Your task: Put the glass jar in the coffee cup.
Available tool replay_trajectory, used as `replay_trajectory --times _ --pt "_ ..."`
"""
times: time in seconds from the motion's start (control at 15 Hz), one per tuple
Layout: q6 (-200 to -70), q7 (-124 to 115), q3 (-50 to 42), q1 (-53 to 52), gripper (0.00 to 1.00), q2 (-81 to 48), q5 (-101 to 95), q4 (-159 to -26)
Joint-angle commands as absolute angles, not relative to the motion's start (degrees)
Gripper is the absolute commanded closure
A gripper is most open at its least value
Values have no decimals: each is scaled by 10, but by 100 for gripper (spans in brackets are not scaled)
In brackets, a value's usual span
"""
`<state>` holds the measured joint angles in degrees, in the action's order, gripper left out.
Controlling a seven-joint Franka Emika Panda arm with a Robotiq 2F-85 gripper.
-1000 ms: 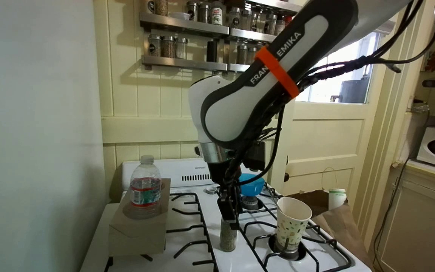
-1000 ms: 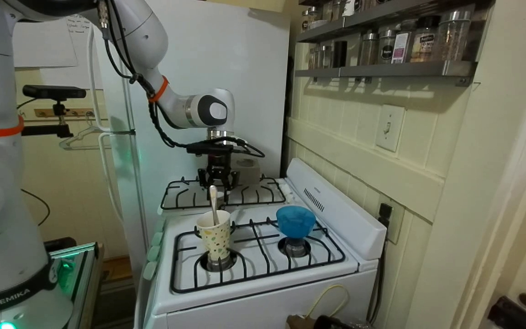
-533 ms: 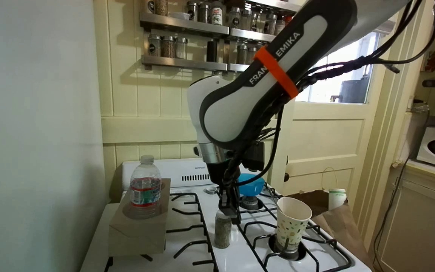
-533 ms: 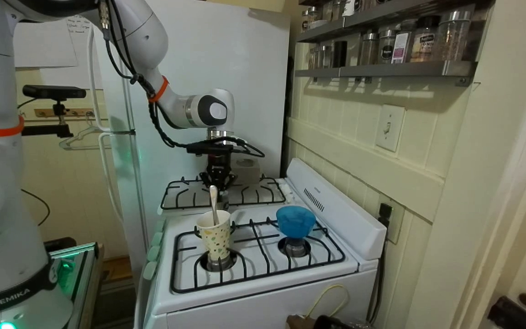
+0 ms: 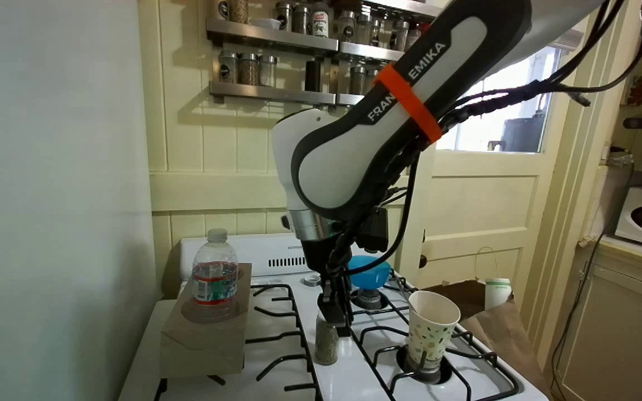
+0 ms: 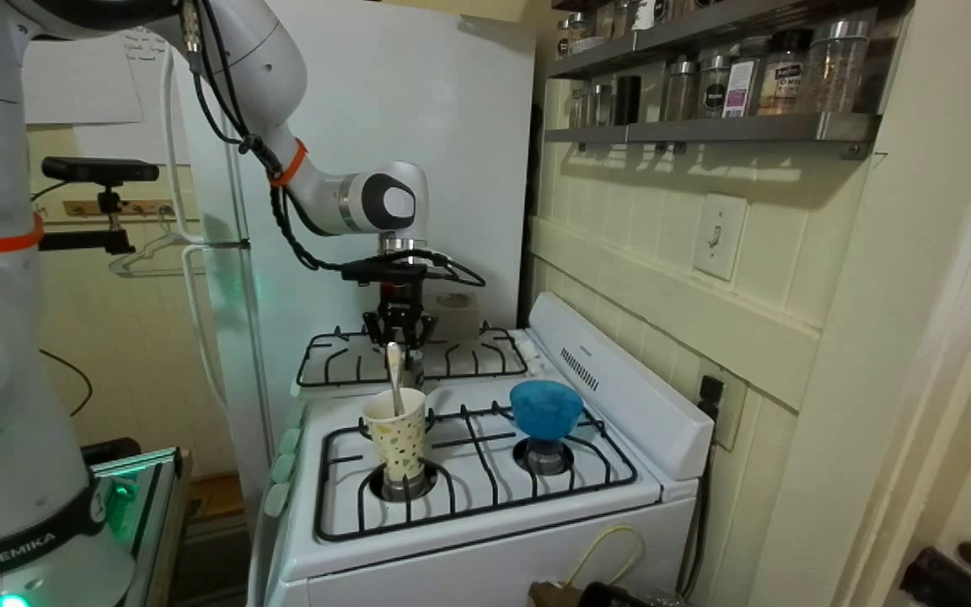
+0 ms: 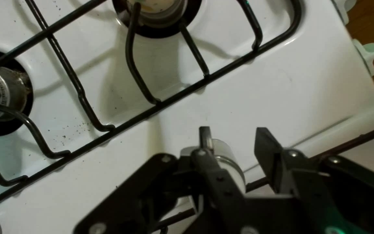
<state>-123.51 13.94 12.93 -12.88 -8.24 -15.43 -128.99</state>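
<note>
Glass jar (image 5: pixel 326 345) could tip: the fingers (image 7: pixel 267 146) stand part open, yet the wrist view's left one overlaps it, so lowering off-centre might knock it.

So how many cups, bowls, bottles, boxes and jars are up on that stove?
Cups: 1, the speckled coffee cup
Bowls: 1, the blue bowl
Bottles: 1, the plastic bottle
Boxes: 1, the brown box
Jars: 1, the glass jar
Total: 5

White stovetop (image 7: pixel 271 97), black grates (image 7: pixel 161 104), glass jar (image 5: pixel 326 345) between; cup (image 5: pixel 431 334), bowl (image 6: pixel 545 408) on burners (image 6: pixel 546 459)
</note>
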Motion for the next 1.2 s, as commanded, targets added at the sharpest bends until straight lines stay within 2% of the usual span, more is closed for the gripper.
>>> replay_trajectory --times 0.0,0.27,0.73,1.13 --pt "-1241 126 131 -134 29 -68 -170 -1301" --pt "-1259 105 127 -132 0 -66 -186 -1301" --pt "-1317 107 118 -124 0 -80 -186 -1297" --pt "-1316 109 124 -129 0 -85 -170 -1296"
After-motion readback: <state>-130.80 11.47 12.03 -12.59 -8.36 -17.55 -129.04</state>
